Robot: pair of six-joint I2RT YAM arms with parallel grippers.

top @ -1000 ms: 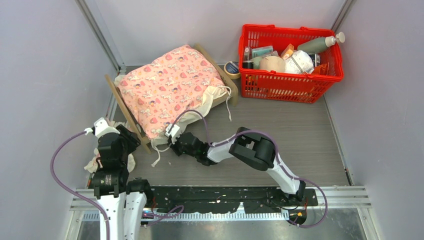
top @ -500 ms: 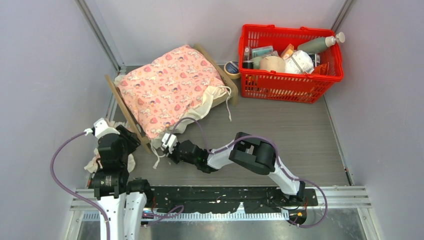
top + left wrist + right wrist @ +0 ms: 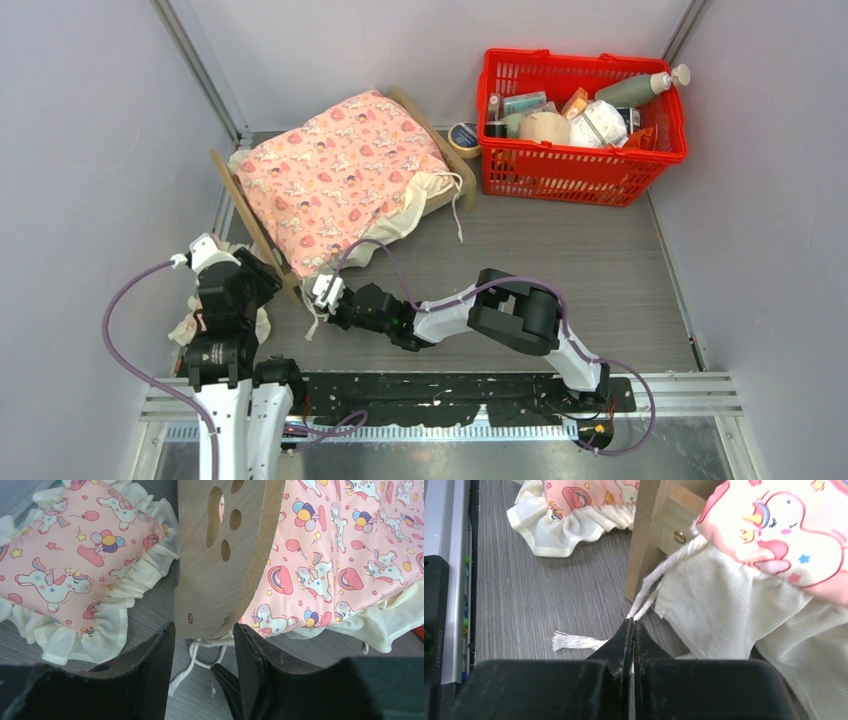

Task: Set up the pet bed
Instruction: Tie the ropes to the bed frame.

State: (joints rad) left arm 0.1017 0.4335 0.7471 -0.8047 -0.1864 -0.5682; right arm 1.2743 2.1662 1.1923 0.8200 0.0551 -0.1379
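Pinching hard with the right gripper (image 3: 633,622): jaws closed tight on the white cord (image 3: 668,564), no gap to see. Has slid left and a bit nearer to the arms over the last second, dragging the cord along. Now sits low by the bottom corner of the headboard (image 3: 200,595), just beside the wood. Pulls the cord out straight from the cream cloth (image 3: 724,610), with the frayed end lying flat on the table (image 3: 560,260).

Over to the left gripper (image 3: 204,627): about half open, one finger on each side of the headboard's bottom edge, not squeezing it. Has hardly moved at all.

As for the pet bed (image 3: 244,206): at the back left of the table, next to the red basket (image 3: 580,170), in the same spot as before. Covered on top by the pink blanket (image 3: 340,170). No mattress to see under it. Small pink pillow (image 3: 65,575) down on the table behind the headboard, near the left arm.

Probably means tidying the loose cord, or tugging the cloth away from the bed's leg. Not ready yet, with the pillow off the bed and cloth hanging out at the side. Better to pull gently, so as not to drag the whole bed.
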